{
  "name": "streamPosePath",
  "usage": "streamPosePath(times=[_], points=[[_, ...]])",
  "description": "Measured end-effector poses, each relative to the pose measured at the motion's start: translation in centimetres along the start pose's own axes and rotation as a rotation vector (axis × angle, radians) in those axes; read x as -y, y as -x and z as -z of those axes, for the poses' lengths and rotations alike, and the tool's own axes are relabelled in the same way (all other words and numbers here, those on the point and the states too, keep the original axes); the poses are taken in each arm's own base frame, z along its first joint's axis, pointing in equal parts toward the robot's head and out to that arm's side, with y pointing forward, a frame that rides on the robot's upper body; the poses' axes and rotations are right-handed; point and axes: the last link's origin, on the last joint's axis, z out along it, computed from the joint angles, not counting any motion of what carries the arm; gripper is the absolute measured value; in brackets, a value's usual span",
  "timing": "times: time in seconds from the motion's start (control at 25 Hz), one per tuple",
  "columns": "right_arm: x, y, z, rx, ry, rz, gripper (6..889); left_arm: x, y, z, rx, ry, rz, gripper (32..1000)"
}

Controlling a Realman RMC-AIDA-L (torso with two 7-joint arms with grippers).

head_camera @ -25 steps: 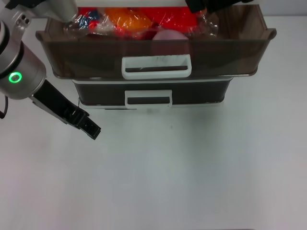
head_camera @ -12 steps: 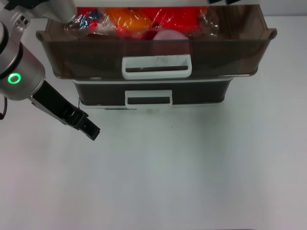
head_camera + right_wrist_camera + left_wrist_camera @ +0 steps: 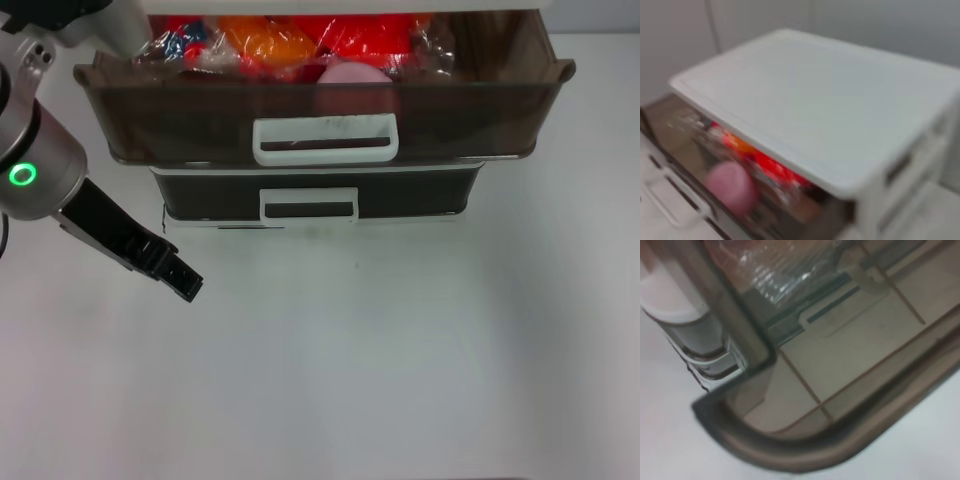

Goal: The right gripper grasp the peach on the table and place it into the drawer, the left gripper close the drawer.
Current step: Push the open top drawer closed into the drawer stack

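The dark brown drawer [image 3: 200,120] stands pulled out, its white loop handle [image 3: 326,140] facing me. The pale pink peach [image 3: 352,72] lies inside it, just behind the front wall, beside the wrapped packets. My left gripper [image 3: 185,282] hangs low over the table [image 3: 400,350], in front of the drawer's left end and apart from it, its slim black fingers together and holding nothing. The left wrist view shows a corner of the drawer [image 3: 840,365] close up. In the right wrist view the peach [image 3: 730,187] sits in the drawer [image 3: 670,125] from above. The right gripper is out of view.
Orange and red packets [image 3: 265,40] fill the back of the open drawer. A shut lower drawer [image 3: 420,192] with its own white handle [image 3: 308,205] sits beneath it. The cabinet's white top [image 3: 830,100] overhangs the open drawer's rear.
The right gripper has left the top edge of the head view. My left gripper has shifted slightly left and toward me. The peach has stayed in the drawer.
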Motion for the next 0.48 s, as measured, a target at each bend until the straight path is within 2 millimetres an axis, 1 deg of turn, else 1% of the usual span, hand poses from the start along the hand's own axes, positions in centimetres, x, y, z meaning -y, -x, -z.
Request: streamPosePath(times=[0.12,0.24,0.36,0.48], points=[[1.2,-2.5,0.0,-0.070,-0.047,-0.061,746,0.0,0.2,0.0,0.001,0.001,0.004,815],[2.1,-4.9,-0.9,-0.141,-0.061,-0.097,745,0.0,0.4,0.2,-0.009,-0.002,0.003,815],[3.0,-8.2,-3.0,-0.216,-0.035,-0.136,744,0.0,0.5,0.3,-0.016,-0.004,0.004,815],[3.5,-10.9,-4.9,-0.295,-0.021,-0.153,743,-0.1,0.5,0.3,-0.016,-0.004,0.005,815]])
